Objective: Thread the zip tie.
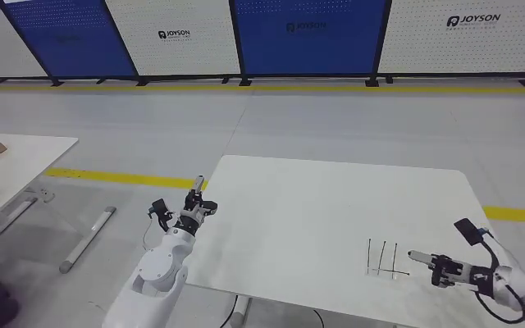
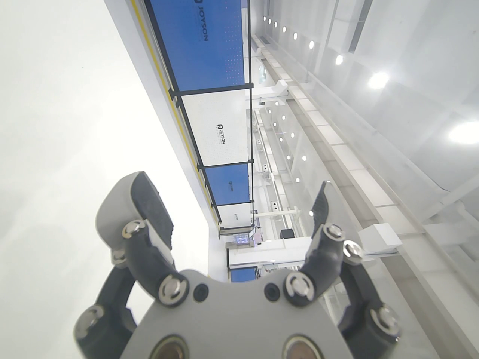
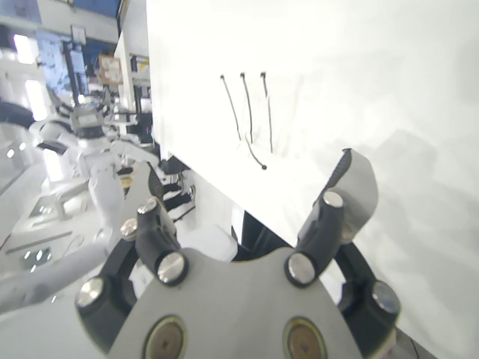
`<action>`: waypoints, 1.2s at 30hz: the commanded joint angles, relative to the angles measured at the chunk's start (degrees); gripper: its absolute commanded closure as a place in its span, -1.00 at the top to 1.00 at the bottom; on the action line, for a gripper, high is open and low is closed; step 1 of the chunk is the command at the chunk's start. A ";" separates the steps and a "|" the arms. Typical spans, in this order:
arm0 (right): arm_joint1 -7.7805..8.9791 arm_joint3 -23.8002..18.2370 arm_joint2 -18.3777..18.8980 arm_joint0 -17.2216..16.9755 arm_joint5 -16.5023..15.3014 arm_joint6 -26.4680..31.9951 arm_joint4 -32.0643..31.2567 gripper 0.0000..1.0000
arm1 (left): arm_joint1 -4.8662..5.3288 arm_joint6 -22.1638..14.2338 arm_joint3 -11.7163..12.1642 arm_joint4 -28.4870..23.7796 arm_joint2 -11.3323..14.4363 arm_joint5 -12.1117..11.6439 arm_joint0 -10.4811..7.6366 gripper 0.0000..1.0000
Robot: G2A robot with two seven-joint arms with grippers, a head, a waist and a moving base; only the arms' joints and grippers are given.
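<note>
Several thin black zip ties (image 1: pixel 382 258) lie on the white table (image 1: pixel 328 205) near its front right corner. Three lie side by side and one crosses their ends. In the right wrist view the zip ties (image 3: pixel 249 113) sit just ahead of my right gripper (image 3: pixel 247 181), which is open and empty near the table's front edge. From above, the right gripper (image 1: pixel 420 257) hovers just to the right of the ties. My left gripper (image 2: pixel 235 207) is open with nothing in it. It points about level at the table's left edge, where the top view shows the left gripper (image 1: pixel 198 187) far from the ties.
A second white table (image 1: pixel 25 156) stands at the far left, with a grey bar (image 1: pixel 86 239) on the floor beside it. Blue and white partition panels (image 1: pixel 308 37) line the back, behind a yellow floor line (image 1: pixel 123 177).
</note>
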 commanded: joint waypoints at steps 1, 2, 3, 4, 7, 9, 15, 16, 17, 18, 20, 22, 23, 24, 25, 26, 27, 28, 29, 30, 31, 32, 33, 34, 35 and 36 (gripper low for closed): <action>1.06 1.78 -0.81 -0.27 -5.89 -1.01 3.10 1.00 | 0.00 0.00 0.00 0.00 0.00 0.00 0.00 1.00; 1.88 2.48 -1.27 -0.55 -7.81 -1.01 4.98 1.00 | 0.00 0.00 0.00 0.00 0.00 0.00 0.00 1.00; 2.55 2.95 -1.57 -0.68 -9.27 -1.01 6.92 1.00 | 0.00 0.00 0.00 0.00 0.00 0.00 0.00 1.00; 3.26 3.45 -1.88 -0.82 -10.56 -1.01 8.84 1.00 | 0.00 0.00 0.00 0.00 0.00 0.00 0.00 1.00; 5.87 4.89 -2.50 -1.19 -13.28 -1.01 13.55 1.00 | 0.00 0.00 0.00 0.00 0.00 0.00 0.00 1.00; 7.53 5.15 -4.20 -1.08 -14.46 -1.01 15.39 1.00 | 0.00 0.00 0.00 0.00 0.00 0.00 0.00 1.00; 7.53 5.15 -4.20 -1.08 -14.46 -1.01 15.39 1.00 | 0.00 0.00 0.00 0.00 0.00 0.00 0.00 1.00; 7.53 5.15 -4.20 -1.08 -14.46 -1.01 15.39 1.00 | 0.00 0.00 0.00 0.00 0.00 0.00 0.00 1.00; 7.53 5.15 -4.20 -1.08 -14.46 -1.01 15.39 1.00 | 0.00 0.00 0.00 0.00 0.00 0.00 0.00 1.00; 7.53 5.15 -4.20 -1.08 -14.46 -1.01 15.39 1.00 | 0.00 0.00 0.00 0.00 0.00 0.00 0.00 1.00; 7.53 5.15 -4.20 -1.08 -14.46 -1.01 15.39 1.00 | 0.00 0.00 0.00 0.00 0.00 0.00 0.00 1.00; 7.49 5.27 -4.49 -1.15 -14.35 -1.01 15.77 1.00 | 0.00 0.00 0.00 0.00 0.00 0.00 0.00 1.00; 7.43 5.57 -4.97 -0.99 -14.20 -1.08 16.16 1.00 | 0.00 0.00 0.00 0.00 0.00 0.00 0.00 1.00; 7.43 6.33 -5.29 -0.42 -13.73 -2.06 15.26 1.00 | 0.00 0.00 0.00 0.00 0.00 0.00 0.00 1.00; 7.40 6.55 -5.91 0.09 -13.08 -2.96 13.96 1.00 | 0.00 0.00 0.00 0.00 0.00 0.00 0.00 1.00; 7.30 6.59 -7.25 0.87 -12.30 -3.01 13.35 1.00 | 0.00 0.00 0.00 0.00 0.00 0.00 0.00 1.00; 7.26 6.77 -8.21 1.67 -12.00 -2.46 12.99 1.00 | 0.00 0.00 0.00 0.00 0.00 0.00 0.00 1.00; 7.21 7.16 -9.09 2.60 -11.56 -2.11 12.49 1.00 | 0.00 0.00 0.00 0.00 0.00 0.00 0.00 1.00; 7.12 7.92 -10.28 3.79 -10.64 -2.06 11.79 1.00 | 0.00 0.00 0.00 0.00 0.00 0.00 0.00 1.00; 7.07 8.28 -11.20 4.62 -10.17 -1.51 11.41 1.00 | 0.00 0.00 0.00 0.00 0.00 0.00 0.00 1.00; 7.07 8.28 -11.20 4.62 -10.17 -1.51 11.41 1.00 | 0.00 0.00 0.00 0.00 0.00 0.00 0.00 1.00; 7.07 8.28 -11.20 4.62 -10.17 -1.51 11.41 1.00 | 0.00 0.00 0.00 0.00 0.00 0.00 0.00 1.00; 7.07 8.28 -11.20 4.62 -10.17 -1.51 11.41 1.00 | 0.00 0.00 0.00 0.00 0.00 0.00 0.00 1.00; 7.07 8.28 -11.20 4.62 -10.17 -1.51 11.41 1.00 | 0.00 0.00 0.00 0.00 0.00 0.00 0.00 1.00; 7.07 8.28 -11.20 4.62 -10.17 -1.51 11.41 1.00 | 0.00 0.00 0.00 0.00 0.00 0.00 0.00 1.00; 7.07 8.28 -11.20 4.62 -10.17 -1.51 11.41 1.00 | 0.00 0.00 0.00 0.00 0.00 0.00 0.00 1.00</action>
